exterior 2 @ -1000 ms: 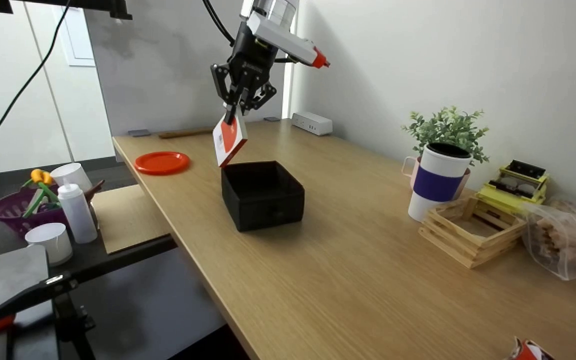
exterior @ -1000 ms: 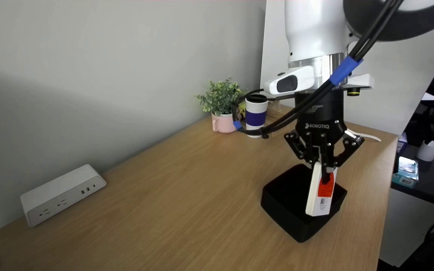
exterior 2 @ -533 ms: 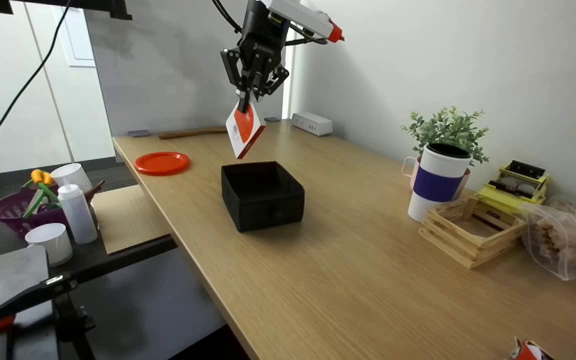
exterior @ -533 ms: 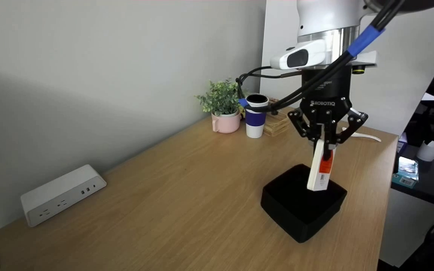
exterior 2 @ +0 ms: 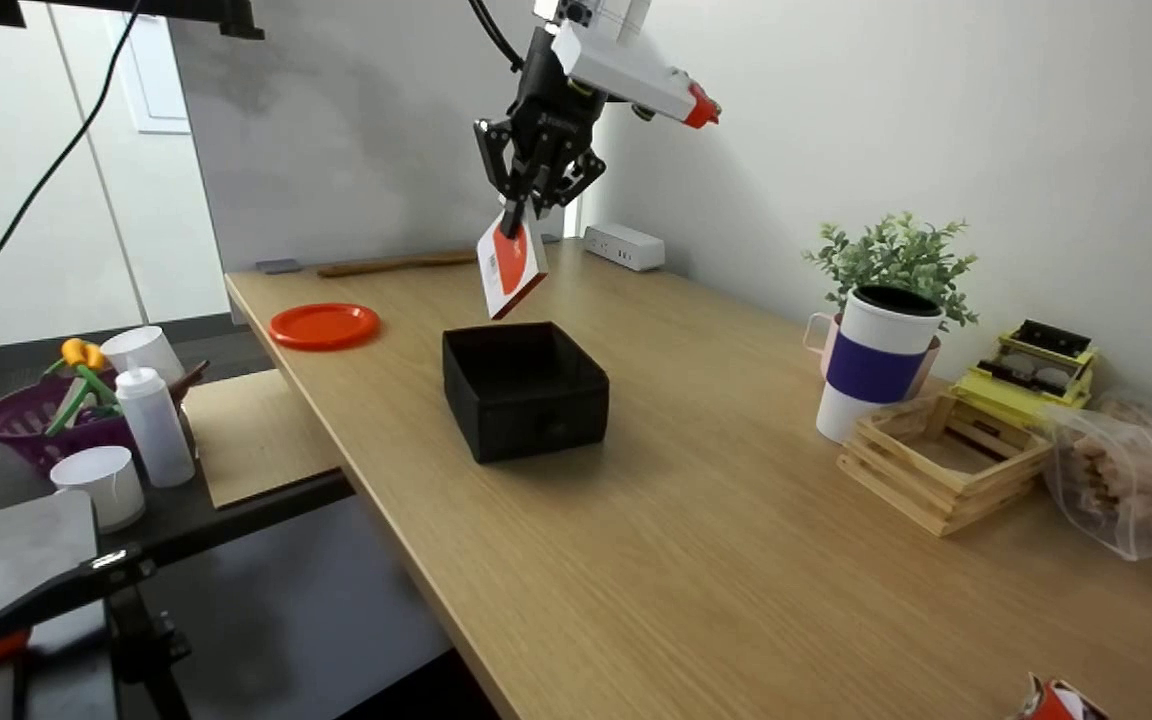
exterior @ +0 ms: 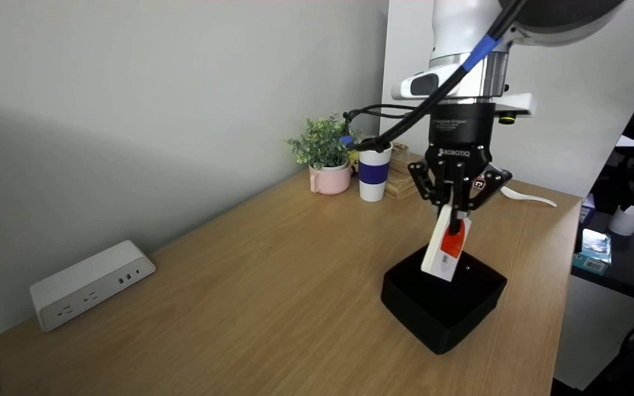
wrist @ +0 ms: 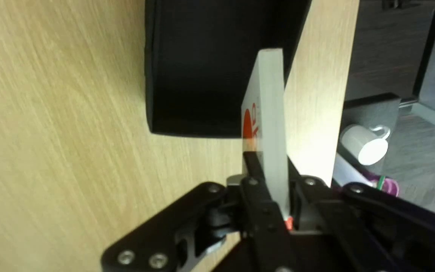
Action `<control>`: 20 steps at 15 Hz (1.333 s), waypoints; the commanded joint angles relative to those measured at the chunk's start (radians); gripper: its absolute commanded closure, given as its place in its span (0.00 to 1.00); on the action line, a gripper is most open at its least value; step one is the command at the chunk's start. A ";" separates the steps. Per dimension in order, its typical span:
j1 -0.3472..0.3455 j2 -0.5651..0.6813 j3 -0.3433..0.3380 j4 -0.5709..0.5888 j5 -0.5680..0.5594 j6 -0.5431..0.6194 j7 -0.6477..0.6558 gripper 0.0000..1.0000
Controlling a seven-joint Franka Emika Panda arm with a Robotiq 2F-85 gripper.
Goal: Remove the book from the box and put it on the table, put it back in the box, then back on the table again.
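Note:
My gripper [exterior: 450, 221] is shut on the book [exterior: 438, 252], a white block with a red-orange patch on its cover. Tilted, the book hangs in the air with its lower edge near the height of the box rim. The low black box [exterior 2: 541, 425] stands on the wood-grain table [exterior: 240, 308], and no object shows inside it. In the wrist view the book [wrist: 272, 113] stands on edge between the two black fingers [wrist: 253, 166], its far end overlapping the box [wrist: 210, 75]. Whether the book is directly over the opening I cannot tell.
A red plate [exterior 2: 324, 327] lies beyond the box near the table's edge. A power strip [exterior: 92, 283] sits against the wall. Farther along are a plant in a pink pot [exterior: 329, 180], a white-purple cup [exterior: 373, 173] and a wooden crate [exterior 2: 946, 460].
The book and gripper have risen from lower beside the box and shifted toward the wall. The grip has stayed on the book. The box has not moved.

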 commanded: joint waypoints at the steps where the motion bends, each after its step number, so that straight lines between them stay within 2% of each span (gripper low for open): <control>1: -0.035 0.020 0.024 -0.009 0.173 0.152 -0.076 0.96; 2: -0.017 0.014 0.009 0.001 0.097 0.081 -0.030 0.96; 3: -0.019 0.019 0.010 0.002 0.107 0.094 -0.035 0.86; 8: -0.017 0.020 0.011 0.002 0.104 0.092 -0.032 0.86; 9: -0.003 0.025 0.001 0.008 0.054 0.084 0.010 0.96; 10: 0.003 0.028 -0.004 0.013 0.029 0.095 0.044 0.96; 12: -0.012 0.028 0.008 0.010 0.083 0.128 0.082 0.96; 20: -0.026 0.012 0.042 -0.051 0.490 0.287 0.197 0.96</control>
